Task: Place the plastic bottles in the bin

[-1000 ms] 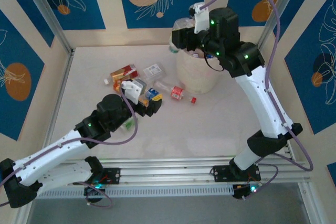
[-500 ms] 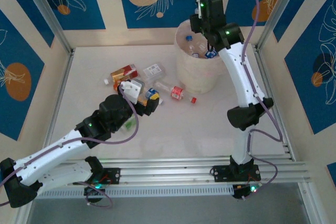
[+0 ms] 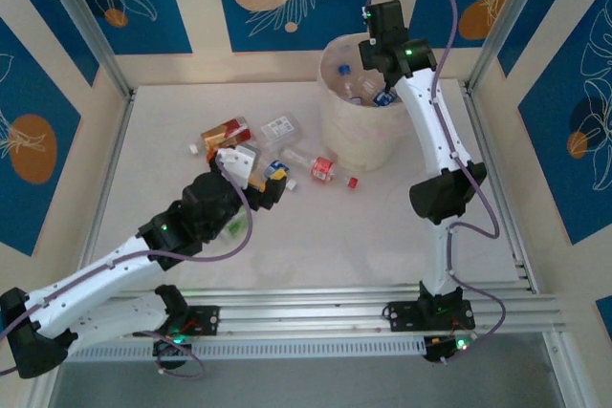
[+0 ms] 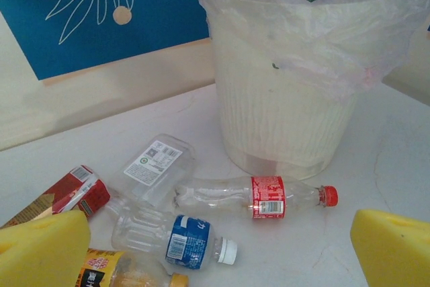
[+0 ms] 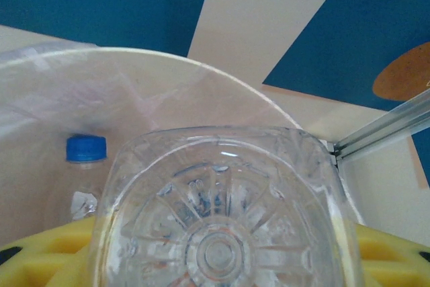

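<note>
Hovering at upper centre of the overhead view, the right gripper (image 5: pixel 218 267) has its jaws clamped on a clear bottle (image 5: pixel 222 226) above the bin (image 3: pixel 356 150), which holds several, while the left gripper (image 4: pixel 215 247), jaws wide and empty, faces loose bottles (image 4: pixel 259 197) lying centre-left on the tabletop (image 3: pixel 382 226).

The bin (image 3: pixel 359 140) sits rear-centre on the table (image 3: pixel 382 226), w/ binned bottles (image 3: pixel 346 74) inside. Right gripper (image 3: pixel 381 83) hangs over its opening, a held bottle (image 5: pixel 222 186) btwn the pads. Loose bottles (image 3: pixel 280 127) lie left-front of bin, nearest bottle (image 3: pixel 323 169) just beside its base. Left gripper (image 3: pixel 273 188), jaws apart, sits at pile's near side.
</note>
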